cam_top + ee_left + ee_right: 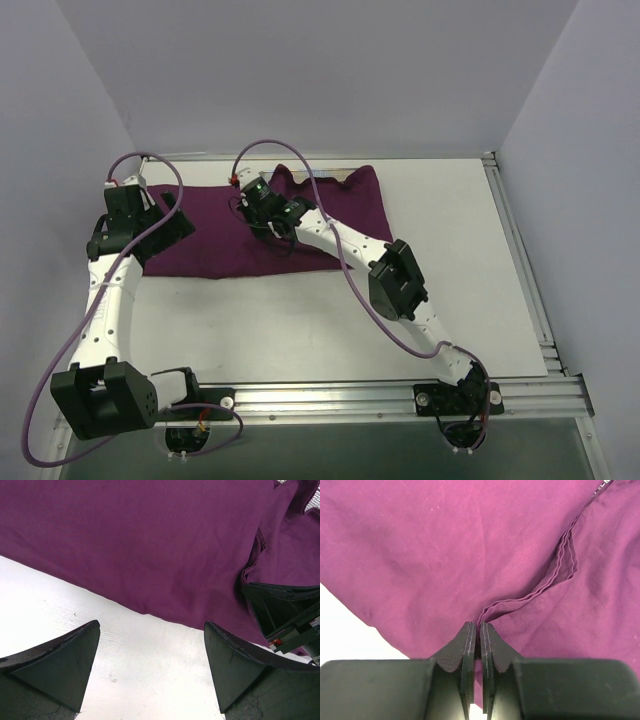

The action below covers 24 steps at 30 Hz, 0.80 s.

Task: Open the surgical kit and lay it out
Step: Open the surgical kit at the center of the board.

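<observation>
From above, the purple cloth wrap point(210, 240) lies upper middle on the white table point(300, 320), with my left claw point(168, 225) at its left edge and my right claw point(268, 220) on it. In the left wrist view my left claw point(151, 630) is released, wide over the cloth's lower edge. In the right wrist view, at bottom centre, my right claw point(479, 626) is clenched on a cloth fold.

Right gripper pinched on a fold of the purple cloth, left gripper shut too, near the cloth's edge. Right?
Not quite. The left gripper is open, jaws spread wide near the edge of the purple cloth; the left wrist view shows it. The right gripper is pinched on a fold of that cloth, as you said.
</observation>
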Each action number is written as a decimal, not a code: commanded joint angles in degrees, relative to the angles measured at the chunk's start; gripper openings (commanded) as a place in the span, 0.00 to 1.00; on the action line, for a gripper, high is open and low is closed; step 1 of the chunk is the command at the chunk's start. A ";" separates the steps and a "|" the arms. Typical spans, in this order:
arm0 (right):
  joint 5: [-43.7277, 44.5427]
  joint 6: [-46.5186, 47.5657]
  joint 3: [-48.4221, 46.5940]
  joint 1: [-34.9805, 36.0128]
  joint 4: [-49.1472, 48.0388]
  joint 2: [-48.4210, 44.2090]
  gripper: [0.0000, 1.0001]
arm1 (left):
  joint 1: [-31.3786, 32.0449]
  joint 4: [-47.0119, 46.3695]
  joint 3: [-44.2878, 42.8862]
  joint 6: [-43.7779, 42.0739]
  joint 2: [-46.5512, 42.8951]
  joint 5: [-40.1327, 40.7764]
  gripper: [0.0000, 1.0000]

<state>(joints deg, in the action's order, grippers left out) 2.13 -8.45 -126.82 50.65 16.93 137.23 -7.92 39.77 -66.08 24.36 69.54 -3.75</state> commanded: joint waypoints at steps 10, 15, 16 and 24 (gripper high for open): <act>8.75 -2.45 3.32 -8.25 -1.89 -8.80 0.00 | 0.10 -3.64 0.87 0.86 -0.98 -6.00 0.94; 13.95 -4.91 21.67 -26.89 -5.83 -24.88 0.00 | 0.19 -6.72 3.59 2.62 -0.11 -12.23 0.94; 13.69 -5.00 25.19 -30.49 -7.33 -27.86 0.00 | 0.19 -7.07 3.94 2.80 0.33 -13.12 0.94; 17.46 -4.91 41.92 -56.70 -6.93 -41.08 0.14 | 0.98 -10.24 5.27 4.47 5.78 -19.72 0.94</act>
<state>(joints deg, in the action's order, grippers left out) 17.12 -13.28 -86.56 -8.54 7.35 98.67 -7.73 33.45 -60.97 27.81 74.39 -19.44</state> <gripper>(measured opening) 0.098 0.938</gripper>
